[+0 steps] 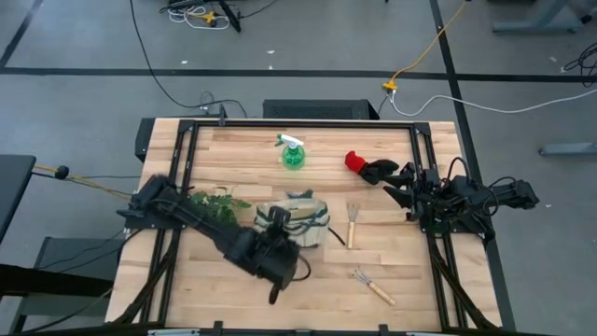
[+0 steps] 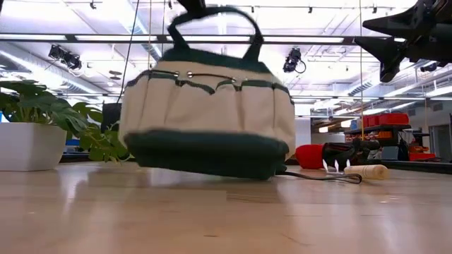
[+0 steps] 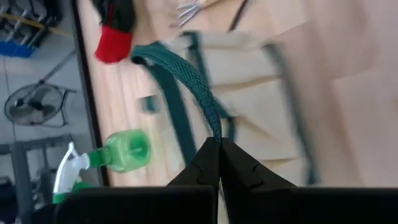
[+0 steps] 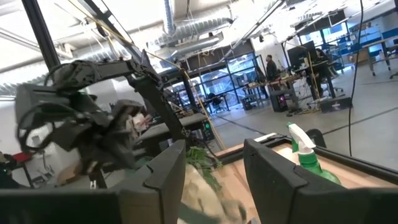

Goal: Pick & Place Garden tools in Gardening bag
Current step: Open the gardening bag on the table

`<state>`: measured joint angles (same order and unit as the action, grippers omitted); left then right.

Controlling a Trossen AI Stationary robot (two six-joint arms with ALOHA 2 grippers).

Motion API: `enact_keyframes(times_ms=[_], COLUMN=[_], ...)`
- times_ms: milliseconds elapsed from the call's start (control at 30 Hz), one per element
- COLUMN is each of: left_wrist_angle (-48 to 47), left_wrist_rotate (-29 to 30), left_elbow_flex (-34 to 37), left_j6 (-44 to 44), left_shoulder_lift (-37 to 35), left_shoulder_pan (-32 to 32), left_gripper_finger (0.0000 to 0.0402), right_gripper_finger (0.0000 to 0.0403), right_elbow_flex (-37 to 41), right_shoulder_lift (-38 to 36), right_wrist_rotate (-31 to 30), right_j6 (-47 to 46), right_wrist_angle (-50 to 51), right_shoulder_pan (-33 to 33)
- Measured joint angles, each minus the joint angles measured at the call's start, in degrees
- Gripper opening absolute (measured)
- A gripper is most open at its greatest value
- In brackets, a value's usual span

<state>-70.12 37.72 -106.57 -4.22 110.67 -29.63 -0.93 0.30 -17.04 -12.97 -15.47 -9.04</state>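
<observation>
Left gripper (image 3: 219, 144): fingers pinched fully together on a green loop handle (image 3: 186, 74) of the gardening bag (image 1: 297, 220); arm reached across from the table's left side
Gardening bag: mid-table, slightly left of centre; in the low view it sat tilted, one edge of its dark green base off the wood
Right gripper (image 4: 214, 165): fingers parted, nothing between them; held above the table's right edge
Spray bottle (image 1: 293, 151): green, white trigger, at the far side of the table, apart from the bag
Gloves (image 1: 371, 167): red-and-black, far right, near the right arm
Hand rake (image 1: 353, 224): wooden handle, just right of the bag
Second hand rake (image 1: 373, 285): near edge, right of centre
Plant sprig (image 1: 215, 203): leafy, left of the bag, by the left arm
Pruning shears: could not make them out
</observation>
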Motion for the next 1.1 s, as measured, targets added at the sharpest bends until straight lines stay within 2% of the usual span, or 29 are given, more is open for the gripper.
enact_keyframes(times_ms=[300, 467, 633, 800, 933, 1100], left_wrist_angle=[4.6, 6.7, 7.7, 9.8, 11.4, 12.9], left_wrist_rotate=[-5.6, -11.8, -13.6, -15.6, -15.7, -16.1], left_elbow_flex=[-0.4, -0.4, -0.3, -0.3, -0.3, -0.3], left_j6=[-3.7, -5.6, -5.5, -5.2, -5.2, -5.2], left_shoulder_lift=[0.0, 0.5, 2.1, 3.4, 3.4, 3.4], left_shoulder_pan=[-4.4, -5.6, -5.7, -5.4, -5.2, -5.2], left_gripper_finger=[0.0004, 0.0004, 0.0004, 0.0004, 0.0004, 0.0004], right_gripper_finger=[0.0165, 0.0165, 0.0165, 0.0165, 0.0165, 0.0165], right_elbow_flex=[0.0, 0.0, 0.0, 0.0, -0.1, -2.3], right_shoulder_lift=[0.0, 0.0, 0.8, 5.4, 11.9, 20.9], right_wrist_rotate=[0.0, 0.0, 1.5, 4.6, 6.5, 6.3], right_j6=[0.4, -0.1, -3.5, -6.2, -7.0, -8.8], right_wrist_angle=[0.2, 0.2, 1.6, 1.0, -5.8, -5.8], right_shoulder_pan=[0.0, 0.0, 0.0, -0.1, 0.0, 0.0])
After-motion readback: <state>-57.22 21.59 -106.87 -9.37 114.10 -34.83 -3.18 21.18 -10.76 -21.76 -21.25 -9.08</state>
